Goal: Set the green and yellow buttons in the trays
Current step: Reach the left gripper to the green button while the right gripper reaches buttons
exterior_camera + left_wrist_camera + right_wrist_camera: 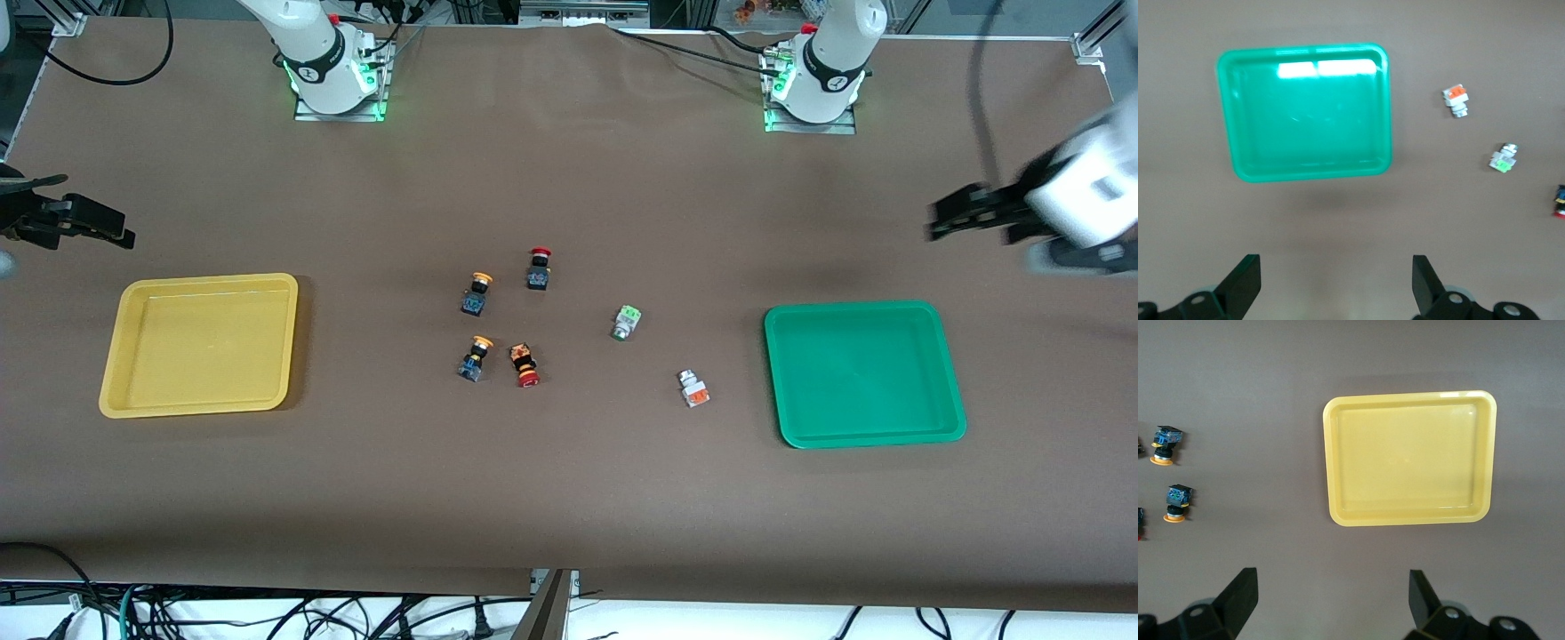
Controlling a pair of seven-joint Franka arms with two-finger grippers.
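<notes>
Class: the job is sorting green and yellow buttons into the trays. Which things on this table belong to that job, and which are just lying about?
Belong to the job:
yellow tray
green tray
two yellow-capped buttons
green-part white button

Just lying about:
orange-part white button
two red-capped switches, on their sides

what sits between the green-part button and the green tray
Nothing visible does. The green-part button lies on bare table, with open brown surface up to the green tray. The white and orange button lies nearer the front camera, off that line.
</notes>
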